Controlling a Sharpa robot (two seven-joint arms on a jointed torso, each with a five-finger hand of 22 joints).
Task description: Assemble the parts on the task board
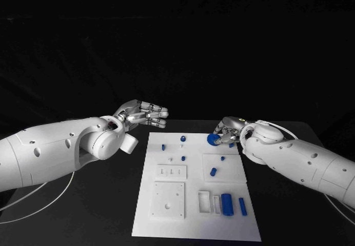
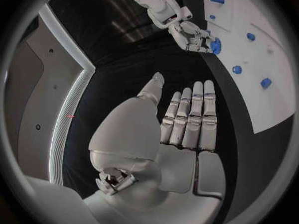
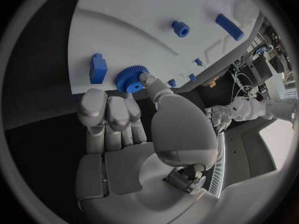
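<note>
Parts lie scattered over the white task board (image 1: pixel 194 205) in the middle of the black table (image 1: pixel 96 215), seen from the head camera. Near the board's far right corner the right hand (image 1: pixel 225 134) has its fingers bent around a blue gear (image 1: pixel 213 139) that sits on the board's far end. A small blue peg (image 1: pixel 182 138) stands to the left of the gear and a blue block (image 1: pixel 163 147) lies nearer the left edge. Closer in, a blue cylinder (image 1: pixel 226 201) and a slim blue bar (image 1: pixel 242 205) lie side by side by the white slotted tray (image 1: pixel 208 202). The left hand (image 1: pixel 142 114) hangs off the board's far left corner, fingers loosely curled, holding nothing.

From the left wrist, that hand (image 2: pixel 187 122) shows its fingers straight and pressed side by side, thumb a little apart, over bare black table. Across the way the other hand (image 2: pixel 193 37) touches the gear (image 2: pixel 216 46) at the board's (image 2: pixel 274 99) edge.

From the right wrist, the thumb tip rests against the gear (image 3: pixel 132 79), the other fingers (image 3: pixel 109 114) curled just beside it. I cannot tell whether it is truly pinched. The blue block (image 3: pixel 97 67) lies just beside the gear.
</note>
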